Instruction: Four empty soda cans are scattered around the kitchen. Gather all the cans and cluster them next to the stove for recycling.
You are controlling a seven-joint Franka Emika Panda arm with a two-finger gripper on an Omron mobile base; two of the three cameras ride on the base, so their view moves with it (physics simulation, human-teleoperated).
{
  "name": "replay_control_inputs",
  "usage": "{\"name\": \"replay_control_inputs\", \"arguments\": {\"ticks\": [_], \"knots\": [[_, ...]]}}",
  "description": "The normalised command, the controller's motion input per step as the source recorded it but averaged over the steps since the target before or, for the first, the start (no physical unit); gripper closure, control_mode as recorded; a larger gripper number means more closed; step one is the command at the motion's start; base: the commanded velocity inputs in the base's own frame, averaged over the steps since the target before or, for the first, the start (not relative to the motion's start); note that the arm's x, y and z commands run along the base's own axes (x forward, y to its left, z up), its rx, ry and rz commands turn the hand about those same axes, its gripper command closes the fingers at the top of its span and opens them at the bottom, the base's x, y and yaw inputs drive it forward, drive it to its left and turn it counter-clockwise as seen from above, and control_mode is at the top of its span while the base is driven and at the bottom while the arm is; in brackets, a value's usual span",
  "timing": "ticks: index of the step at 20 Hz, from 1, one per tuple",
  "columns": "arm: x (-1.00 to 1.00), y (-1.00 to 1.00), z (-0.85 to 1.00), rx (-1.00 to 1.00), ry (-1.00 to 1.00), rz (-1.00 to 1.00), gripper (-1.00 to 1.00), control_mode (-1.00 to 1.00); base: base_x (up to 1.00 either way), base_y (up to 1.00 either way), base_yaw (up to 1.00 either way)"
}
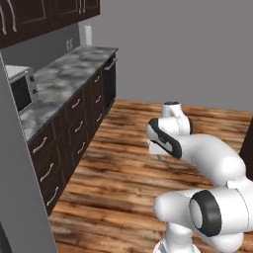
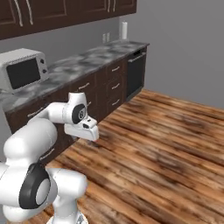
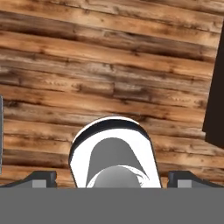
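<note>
The soda cans and the stove are out of view. My gripper points down at the bare wooden floor, with its two dark fingertips standing wide apart and nothing between them: it is open. The arm is folded close over the base, and the hand hangs above the floor some way out from the cabinets. From the other side, the hand hangs in front of the lower drawers.
A grey marbled counter over dark drawers runs along the left wall. On it stand a silver microwave and, at the far end, a white paper roll. A dishwasher front ends the row. Wooden floor stretches right.
</note>
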Motion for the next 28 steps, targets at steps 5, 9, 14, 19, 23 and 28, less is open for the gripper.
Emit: {"name": "replay_control_inputs", "arguments": {"ticks": [5, 9, 14, 19, 23, 28], "knots": [[0.00, 0.00, 0.00, 0.00, 0.00, 0.00, -1.00, 1.00, 0.99, 0.10, -0.10], [0.00, 0.00, 0.00, 0.00, 0.00, 0.00, -1.00, 1.00, 0.98, 0.03, -0.10], [0.00, 0.00, 0.00, 0.00, 0.00, 0.00, -1.00, 1.00, 0.71, -0.15, -0.17], [0.00, 0.00, 0.00, 0.00, 0.00, 0.00, -1.00, 1.00, 0.60, 0.02, -0.25], [0.00, 0.00, 0.00, 0.00, 0.00, 0.00, -1.00, 1.00, 0.33, 0.14, -0.36], [0.00, 0.00, 0.00, 0.00, 0.00, 0.00, -1.00, 1.00, 0.50, 0.36, -0.32]]}}
